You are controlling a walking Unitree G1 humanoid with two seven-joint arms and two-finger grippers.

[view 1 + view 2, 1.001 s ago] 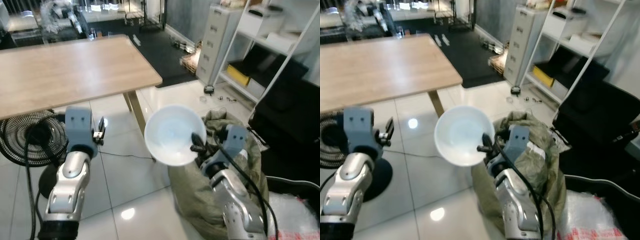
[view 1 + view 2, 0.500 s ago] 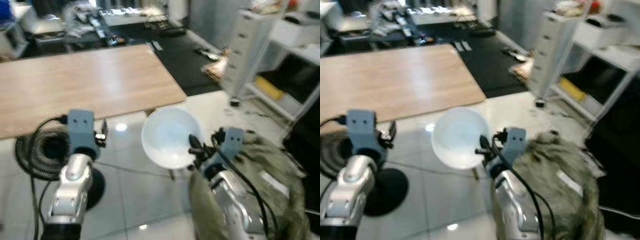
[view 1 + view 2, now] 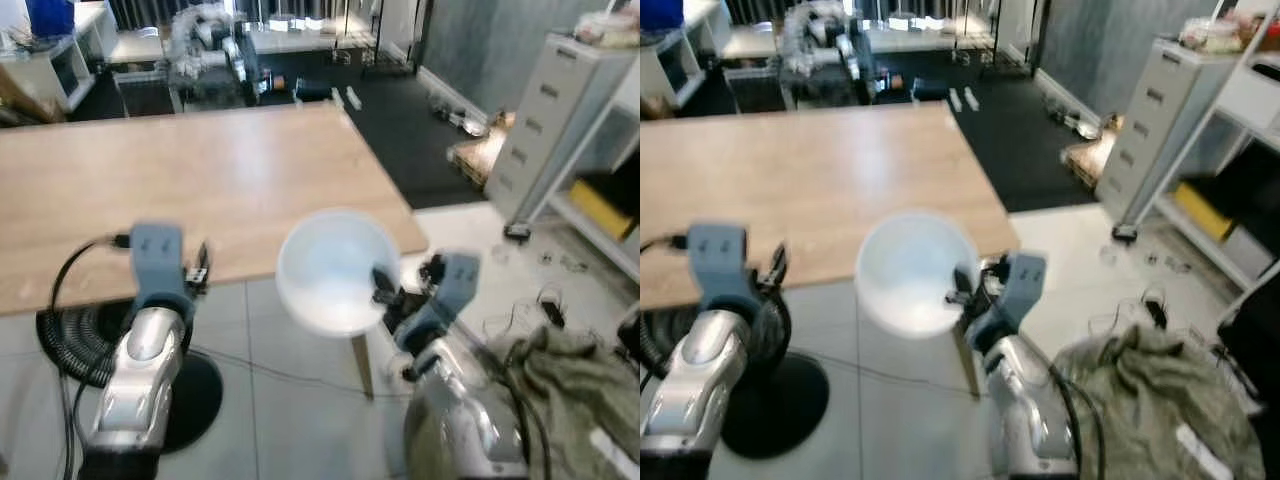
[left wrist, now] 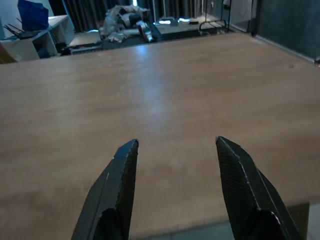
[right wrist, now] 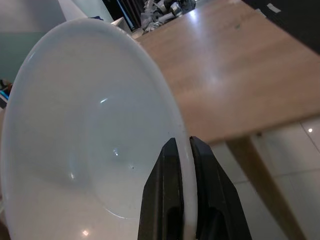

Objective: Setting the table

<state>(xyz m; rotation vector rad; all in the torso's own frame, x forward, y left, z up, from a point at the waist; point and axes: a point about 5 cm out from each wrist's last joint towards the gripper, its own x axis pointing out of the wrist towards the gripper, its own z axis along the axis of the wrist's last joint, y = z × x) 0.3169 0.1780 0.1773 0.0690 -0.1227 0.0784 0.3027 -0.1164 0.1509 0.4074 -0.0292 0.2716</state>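
The right gripper (image 5: pixel 181 145) holds a white bowl (image 3: pixel 335 268) by its rim. Its two black fingers (image 5: pixel 162 190) are pinched almost shut, one on the inside of the rim and one on the outside. The bowl is up in the air and tipped on its side, so its open hollow faces the robot's head. It hangs over the near right corner of the wooden table (image 3: pixel 180 180). Nothing can be seen inside the bowl.

The table stretches away in front of both grippers. A wooden leg (image 5: pixel 265 175) goes down to the shiny tiled floor (image 3: pixel 290 400) just below and beside the right gripper.

The left gripper (image 4: pixel 176 145) is on the other side of the bowl, well apart from it. Its fingers (image 4: pixel 120 185) are spread wide and hold nothing. It points across the table top, just at the near edge.

Below the left arm (image 3: pixel 140 360) a round black fan (image 3: pixel 90 330) stands on the floor, partly under the table. A black cable (image 3: pixel 70 270) loops beside that arm.

To the outer side of the right gripper, a lumpy green cloth bag (image 3: pixel 570 370) lies on the floor. Further out that way stands a grey cabinet with drawers (image 3: pixel 550 110). Far past the table there is a pile of stuff (image 3: pixel 215 35) on a dark mat, too blurry to tell what it is.
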